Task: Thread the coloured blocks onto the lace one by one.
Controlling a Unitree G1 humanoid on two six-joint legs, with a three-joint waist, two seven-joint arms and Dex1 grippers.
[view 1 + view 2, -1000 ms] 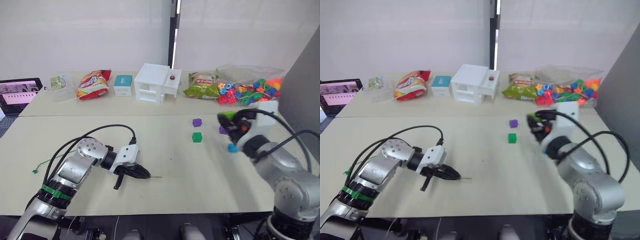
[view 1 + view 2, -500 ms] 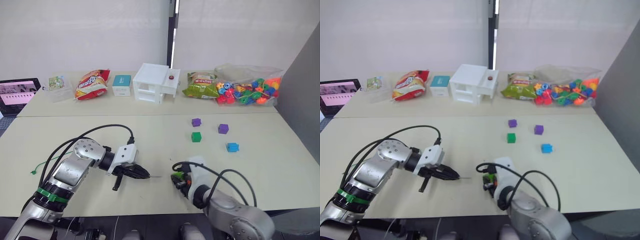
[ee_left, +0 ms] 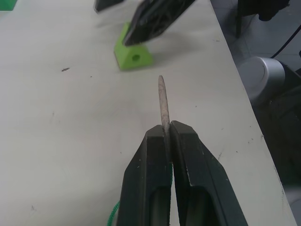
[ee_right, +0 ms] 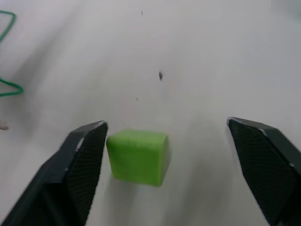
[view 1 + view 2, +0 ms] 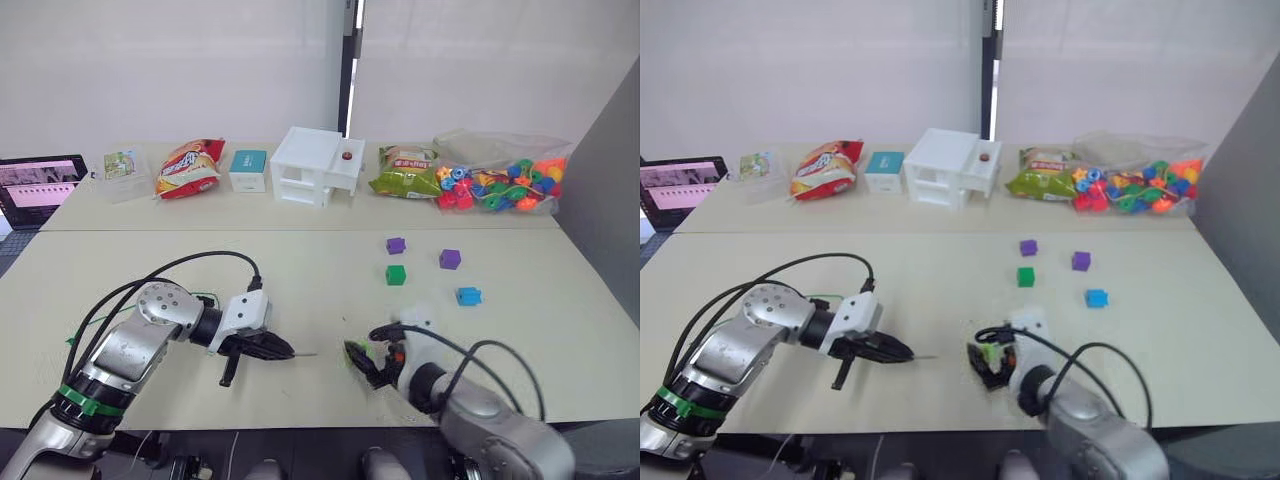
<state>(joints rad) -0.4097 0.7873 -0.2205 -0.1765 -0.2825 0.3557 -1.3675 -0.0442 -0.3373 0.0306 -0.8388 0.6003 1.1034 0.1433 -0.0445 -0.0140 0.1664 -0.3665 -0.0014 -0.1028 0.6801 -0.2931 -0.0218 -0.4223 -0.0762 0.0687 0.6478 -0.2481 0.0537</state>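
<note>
On the table (image 5: 330, 300) the right tool (image 5: 362, 363) is standing over the lime green wedge (image 4: 138, 157), fingers wide apart; one finger (image 4: 77, 160) is almost touching the wedge, the other is well away. The left tool (image 3: 167, 141) is pressed together on the lace's stiff needle tip (image 3: 162, 101). The tip is pointing toward the wedge's hole, which faces it, just beside the right tool.

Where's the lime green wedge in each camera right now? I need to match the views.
Left eye view: lime green wedge near the table's front edge, at the right gripper.
Right eye view: same spot.
Left wrist view: beyond the lace tip, wedge.
Right wrist view: between the open fingers.
Shared landmark: the right gripper's black fingers.
</note>
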